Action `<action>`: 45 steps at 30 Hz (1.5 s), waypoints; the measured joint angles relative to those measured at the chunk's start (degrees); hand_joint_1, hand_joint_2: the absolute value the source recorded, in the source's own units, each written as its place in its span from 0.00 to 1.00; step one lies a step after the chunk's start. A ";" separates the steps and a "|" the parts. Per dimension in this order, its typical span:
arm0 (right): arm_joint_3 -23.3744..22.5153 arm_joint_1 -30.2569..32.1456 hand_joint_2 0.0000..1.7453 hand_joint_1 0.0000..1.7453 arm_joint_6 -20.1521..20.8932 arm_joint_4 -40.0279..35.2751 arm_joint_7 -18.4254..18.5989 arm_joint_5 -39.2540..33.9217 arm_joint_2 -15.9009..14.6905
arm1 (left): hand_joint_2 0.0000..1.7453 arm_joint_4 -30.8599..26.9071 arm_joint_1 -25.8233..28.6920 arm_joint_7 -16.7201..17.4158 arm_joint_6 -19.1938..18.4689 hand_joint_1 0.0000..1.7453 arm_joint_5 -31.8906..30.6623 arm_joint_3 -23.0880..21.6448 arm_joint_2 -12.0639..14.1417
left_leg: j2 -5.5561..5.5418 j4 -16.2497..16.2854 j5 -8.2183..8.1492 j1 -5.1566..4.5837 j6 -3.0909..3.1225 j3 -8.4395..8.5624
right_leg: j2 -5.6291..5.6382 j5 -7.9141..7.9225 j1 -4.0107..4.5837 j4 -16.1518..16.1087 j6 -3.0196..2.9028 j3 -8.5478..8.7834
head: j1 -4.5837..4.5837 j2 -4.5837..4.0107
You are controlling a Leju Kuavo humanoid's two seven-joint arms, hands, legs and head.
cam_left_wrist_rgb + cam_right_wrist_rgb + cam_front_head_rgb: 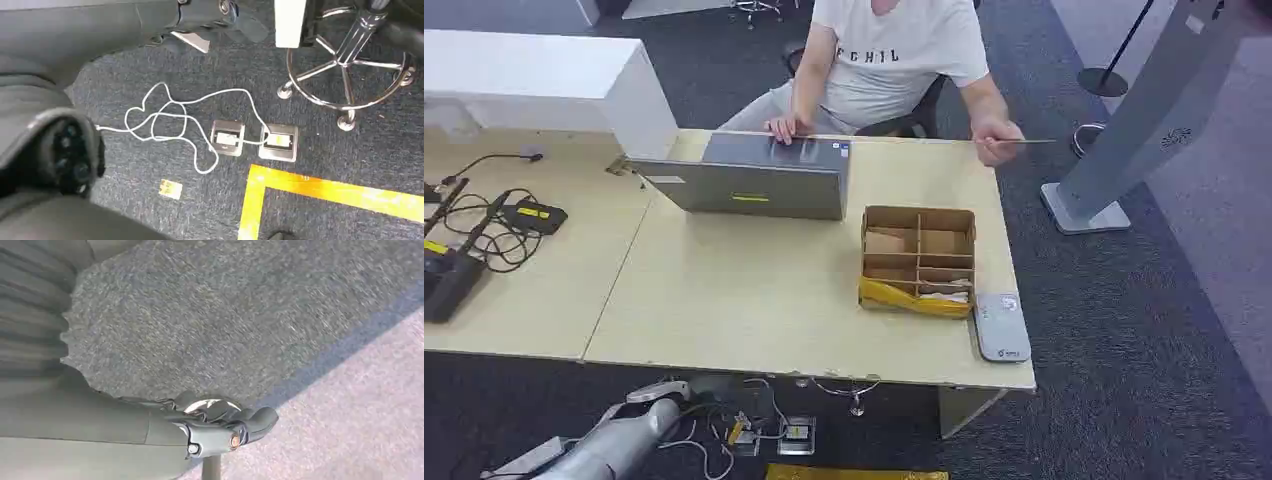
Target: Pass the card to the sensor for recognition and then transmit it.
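A person seated behind the table holds out a thin card, seen edge-on, past the table's far right corner. The flat grey sensor lies at the table's front right edge. Below the table's front edge my left hand hangs on its silver arm. In the left wrist view the left hand has its dark fingers stretched out over the carpet and holds nothing. My right hand hangs above grey carpet, nothing in it, fingers loosely apart.
An open grey laptop and a cardboard divider box sit on the table. Cables and dark devices lie at the left. A grey stand rises at the right. Floor sockets, white cable and a chair base lie under the table.
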 joint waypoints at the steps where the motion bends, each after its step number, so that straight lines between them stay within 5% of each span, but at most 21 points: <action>1: -0.15 -0.04 1.00 0.00 -0.02 0.00 -0.04 -0.02 -0.22 | 0.00 0.00 0.01 0.00 0.00 0.00 -0.02 -0.02 -0.02 | 0.00 0.00 0.00 0.01 0.00 0.00 | 0.00 0.00 0.01 0.00 0.00 0.00 | 0.00 0.00; 11: -0.96 -7.50 1.00 0.00 1.79 -0.72 -3.37 3.30 -5.60 | 0.00 0.00 -0.53 0.00 -0.50 0.00 -0.22 -0.04 -0.42 | 0.25 0.00 0.02 -0.09 0.02 0.03 | 0.26 0.07 -0.10 0.02 0.09 -0.02 | -0.04 0.00; 19: -0.57 -26.67 1.00 0.00 4.56 -2.80 -7.87 8.60 -11.13 | 0.00 0.00 -1.16 -0.26 -1.55 0.00 -0.83 -0.18 -1.46 | 0.08 0.00 0.15 -0.30 0.22 -0.06 | 0.08 0.14 -0.30 0.05 0.19 -0.10 | -0.02 0.00; 22: 1.80 -37.50 1.00 0.00 8.75 -3.85 -8.68 13.39 -12.74 | 0.00 0.02 -1.35 -0.26 -1.75 0.00 -1.16 -0.24 -1.79 | -0.04 0.00 0.23 -0.39 0.34 -0.26 | -0.06 0.14 -0.38 0.16 0.19 -0.22 | -0.07 0.00; 25: 6.54 -48.46 1.00 0.00 12.99 -5.64 -8.53 19.90 -12.26 | 0.00 0.02 -1.65 -0.28 -2.25 0.00 -1.68 -0.28 -2.14 | -0.16 0.00 0.28 -0.38 0.40 -0.37 | -0.22 0.16 -0.35 0.18 0.22 -0.26 | -0.04 0.00; 30: 15.70 -56.02 1.00 0.00 14.30 -8.88 -11.19 22.84 -9.13 | 0.00 0.04 -1.95 -0.37 -2.69 0.00 -2.14 -0.33 -2.80 | -0.68 0.01 0.46 -0.38 0.47 -0.53 | -0.76 0.17 -0.35 0.15 0.24 -0.27 | 0.00 0.00; 36: 26.59 -58.10 1.00 0.00 16.26 -13.10 -13.97 26.53 -5.27 | 0.00 0.07 -2.07 -0.37 -2.34 0.00 -2.69 -0.35 -3.04 | -0.88 0.02 0.52 -0.39 0.51 -0.67 | -0.92 0.18 -0.36 0.14 0.26 -0.31 | -0.02 0.00; 45: 39.50 -54.63 1.00 0.00 18.28 -21.45 -12.46 28.92 -0.35 | 0.00 0.31 -2.21 -0.59 -2.34 0.00 -2.97 -0.39 -3.30 | -1.04 0.03 0.63 -0.39 0.54 -0.80 | -1.07 0.22 -0.36 0.14 0.31 -0.42 | -0.02 0.00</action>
